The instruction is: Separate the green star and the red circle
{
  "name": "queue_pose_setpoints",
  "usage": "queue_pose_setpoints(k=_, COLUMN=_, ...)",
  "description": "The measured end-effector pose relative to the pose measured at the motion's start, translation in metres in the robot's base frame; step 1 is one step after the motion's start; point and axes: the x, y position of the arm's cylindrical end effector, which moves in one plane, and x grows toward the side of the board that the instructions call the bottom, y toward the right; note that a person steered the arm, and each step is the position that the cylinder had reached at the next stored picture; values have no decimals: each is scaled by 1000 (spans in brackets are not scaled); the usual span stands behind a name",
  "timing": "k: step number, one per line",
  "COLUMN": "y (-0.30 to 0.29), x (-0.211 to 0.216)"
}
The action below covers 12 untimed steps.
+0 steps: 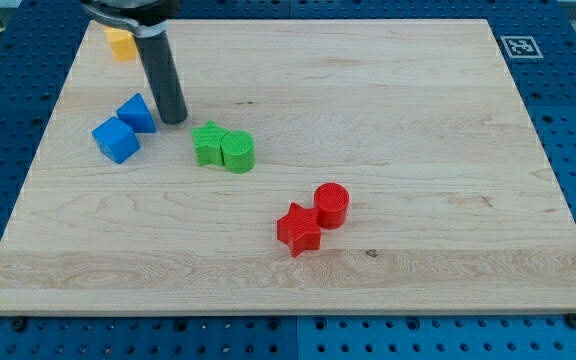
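Note:
The green star [208, 143] lies left of the board's middle, touching a green round block [238, 151] on its right. The red circle [331, 205] lies lower, right of the middle, touching a red star [299, 229] at its lower left. The green star and the red circle are well apart. My tip [174, 119] rests on the board just up and left of the green star, with a small gap, and right next to a blue block [137, 112].
A second blue cube [116, 139] sits below and left of the first blue block. An orange-yellow block [120, 43] lies at the top left, partly behind the rod. The wooden board [388, 110] ends in blue pegboard; a marker tag [519, 46] sits top right.

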Motion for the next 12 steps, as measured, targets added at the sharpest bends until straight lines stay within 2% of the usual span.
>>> queue_pose_setpoints(k=2, y=17, x=1)
queue_pose_setpoints(k=7, y=26, x=82)
queue_pose_setpoints(k=9, y=31, x=94)
queue_pose_setpoints(k=12, y=105, x=92)
